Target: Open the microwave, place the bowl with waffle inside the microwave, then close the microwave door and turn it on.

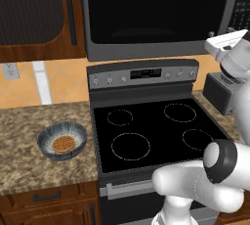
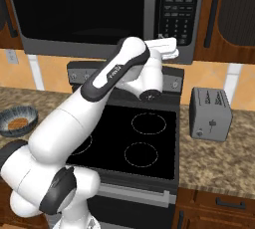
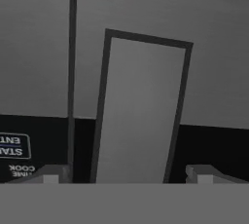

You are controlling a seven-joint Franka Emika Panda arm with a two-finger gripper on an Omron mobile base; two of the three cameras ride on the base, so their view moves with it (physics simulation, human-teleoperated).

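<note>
Two fingers [image 3: 51, 174] stand spread wide around the microwave door's bar handle [image 3: 138, 116], mid-frame, ready to pull; bowl [image 1: 62, 140] with waffle [image 1: 63, 144] waits lower left on the worktop [image 1: 29, 165].

My arm [image 2: 74, 118] is glossy white, built from fat rounded segments that swell at each joint like smooth capsules. Dark grey bands ring the joints, and one long dark strip runs along the upper link. A round dark cap [image 1: 220, 160] with a pale centre closes off the elbow housing. The wrist block [image 1: 229, 43] is white and boxier. My gripper [image 3: 129, 174] shows two small grey, squared-off fingertips [image 3: 48, 174].
</note>
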